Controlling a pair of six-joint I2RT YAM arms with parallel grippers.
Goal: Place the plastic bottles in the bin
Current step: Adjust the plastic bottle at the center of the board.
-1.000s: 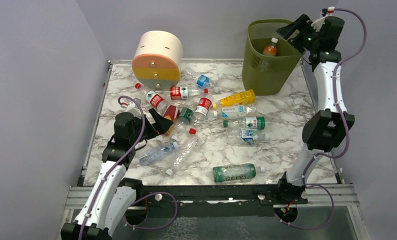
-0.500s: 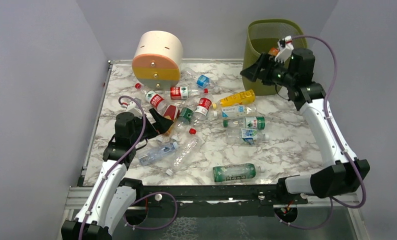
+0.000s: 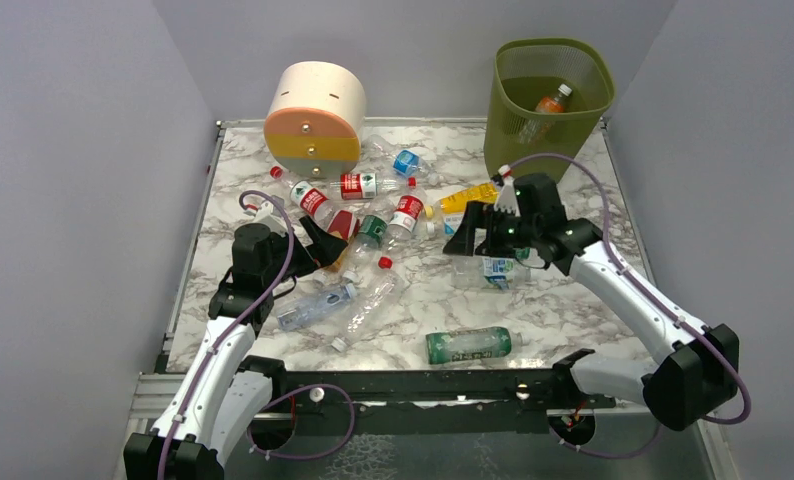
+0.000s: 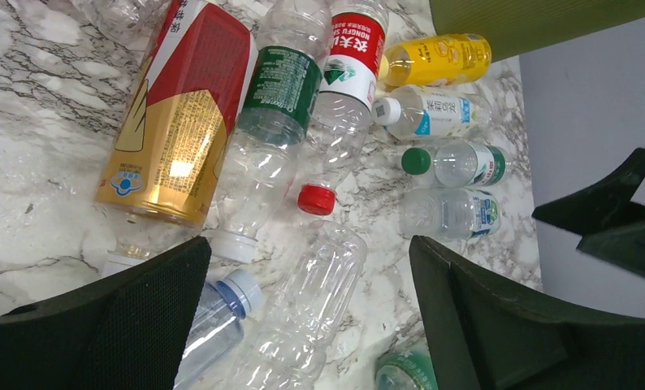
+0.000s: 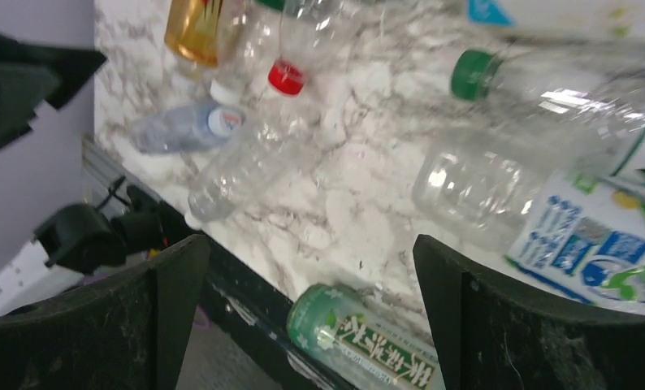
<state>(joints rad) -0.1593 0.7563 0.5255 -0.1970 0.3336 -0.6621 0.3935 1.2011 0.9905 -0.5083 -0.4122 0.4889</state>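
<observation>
Hovering my right gripper [image 3: 468, 232], wide and empty, over a clear bottle [image 5: 482, 183]; next I drop to the green-labelled bottle at the front edge, close, carry to bin [image 3: 548, 130]; left gripper [image 4: 307, 252] wide too

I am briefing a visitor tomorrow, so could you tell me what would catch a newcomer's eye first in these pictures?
The jumble of plastic bottles lying across the middle of the marble table stands out first. At the far right corner stands the olive-green bin with an orange bottle inside, and the round drawer box sits far left.
</observation>
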